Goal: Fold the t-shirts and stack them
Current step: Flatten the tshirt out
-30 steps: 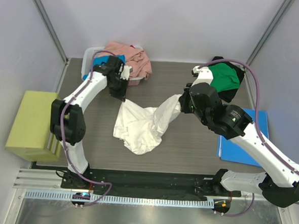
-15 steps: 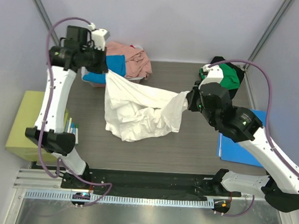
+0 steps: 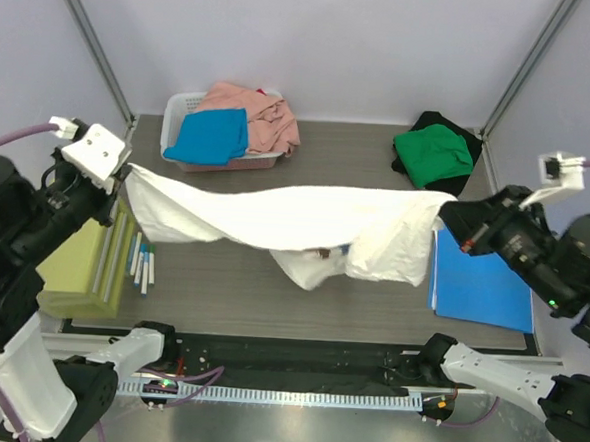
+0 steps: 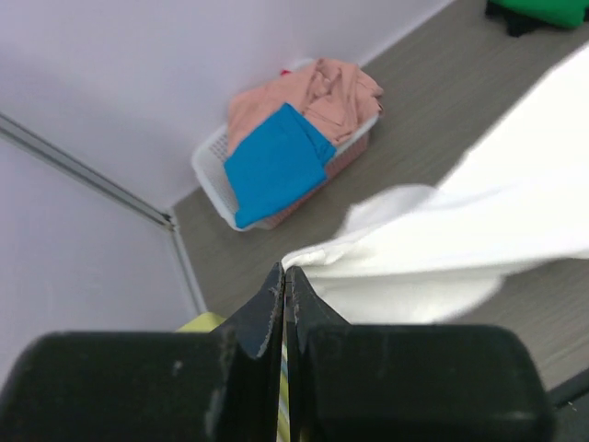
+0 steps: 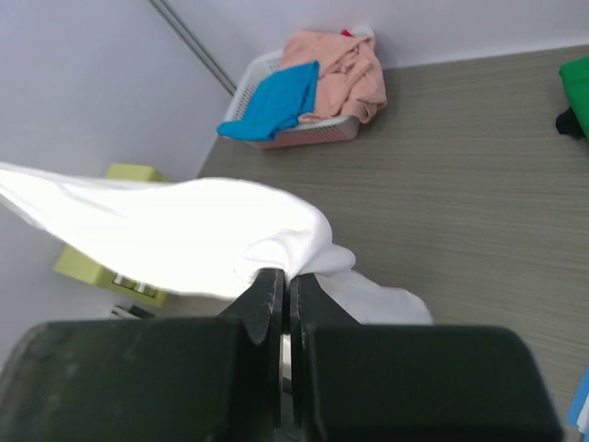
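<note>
The left end effector (image 3: 123, 174), pressed together, pinches one corner of the white t-shirt (image 3: 285, 215), which hangs stretched above the desk (image 3: 349, 154). The right end effector (image 3: 444, 212) pinches the other. The blue t-shirt (image 3: 215, 136) and pink t-shirt (image 3: 266, 114) lie unfolded in the basket (image 3: 174, 103). Far right, the green t-shirt (image 3: 434, 152) lies folded on the black t-shirt (image 3: 461, 179). By my reckoning, two are done and three remain.

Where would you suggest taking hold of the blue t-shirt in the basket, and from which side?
Probably its near edge, coming down from above. The blue t-shirt lies fairly flat on the left part of the basket, and that edge drapes over the rim, clear of the pink t-shirt bunched beside it, so a pinch there should lift it alone.
</note>
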Controlling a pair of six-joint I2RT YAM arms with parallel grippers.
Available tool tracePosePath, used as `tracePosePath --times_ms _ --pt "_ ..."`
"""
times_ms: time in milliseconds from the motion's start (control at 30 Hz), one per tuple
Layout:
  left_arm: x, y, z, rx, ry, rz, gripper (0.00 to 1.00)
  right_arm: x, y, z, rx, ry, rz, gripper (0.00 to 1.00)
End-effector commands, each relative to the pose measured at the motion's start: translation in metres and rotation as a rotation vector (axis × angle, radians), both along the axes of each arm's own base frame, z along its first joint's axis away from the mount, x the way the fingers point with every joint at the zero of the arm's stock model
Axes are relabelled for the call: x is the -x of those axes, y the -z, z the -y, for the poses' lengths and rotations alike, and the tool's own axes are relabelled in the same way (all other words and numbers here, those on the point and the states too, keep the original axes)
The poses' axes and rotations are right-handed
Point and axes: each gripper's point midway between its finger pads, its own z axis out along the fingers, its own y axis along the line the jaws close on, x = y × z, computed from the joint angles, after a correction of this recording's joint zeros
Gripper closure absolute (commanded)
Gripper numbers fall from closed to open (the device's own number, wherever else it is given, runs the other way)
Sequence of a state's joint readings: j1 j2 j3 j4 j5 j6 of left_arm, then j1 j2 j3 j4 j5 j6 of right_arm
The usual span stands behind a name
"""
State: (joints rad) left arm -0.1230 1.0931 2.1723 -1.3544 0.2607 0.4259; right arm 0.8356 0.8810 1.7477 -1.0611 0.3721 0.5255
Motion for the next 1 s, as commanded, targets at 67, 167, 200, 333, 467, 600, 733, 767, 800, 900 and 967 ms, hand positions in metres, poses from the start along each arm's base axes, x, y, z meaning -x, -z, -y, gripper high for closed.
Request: tracePosePath --times_ms 67,167,200,333,467,600,733,767,800,900,967 --pt "0.022 0.052 -0.027 -0.144 -0.079 -0.201 1.00 0.023 0.003 0.020 -0.028 0.004 -0.048 0.99" --pt "0.005 0.081 -0.026 -0.167 -0.080 -0.276 1.00 0.009 0.020 0.027 0.022 0.088 -0.064 0.99" --pt "-0.002 0.091 -0.025 -0.170 -0.076 -0.302 1.00 0.004 0.025 0.025 0.043 0.102 -0.071 0.99" --pt "-0.041 0.150 -0.017 -0.183 -0.056 -0.431 1.00 -0.029 0.060 0.014 0.148 0.192 -0.103 0.99" --pt "-0.088 0.218 -0.007 -0.182 -0.032 -0.564 1.00 -0.074 0.106 -0.011 0.268 0.264 -0.116 0.99" --pt "-0.137 0.289 -0.004 -0.216 -0.035 -0.734 1.00 -0.128 0.171 -0.029 0.309 0.255 -0.228 0.99" --pt "-0.178 0.334 -0.005 -0.252 -0.058 -0.830 1.00 -0.178 0.246 -0.006 0.248 0.320 -0.380 0.99" --pt "-0.190 0.335 -0.005 -0.255 -0.067 -0.813 1.00 -0.195 0.256 -0.003 0.241 0.340 -0.378 0.99" --pt "-0.198 0.352 -0.006 -0.264 -0.075 -0.850 1.00 -0.203 0.264 0.005 0.250 0.365 -0.383 0.99" --pt "-0.222 0.360 -0.009 -0.275 -0.120 -0.827 1.00 -0.227 0.284 0.010 0.310 0.407 -0.392 0.99" --pt "-0.236 0.366 -0.013 -0.280 -0.160 -0.812 0.96 -0.239 0.285 0.008 0.306 0.408 -0.395 0.99"
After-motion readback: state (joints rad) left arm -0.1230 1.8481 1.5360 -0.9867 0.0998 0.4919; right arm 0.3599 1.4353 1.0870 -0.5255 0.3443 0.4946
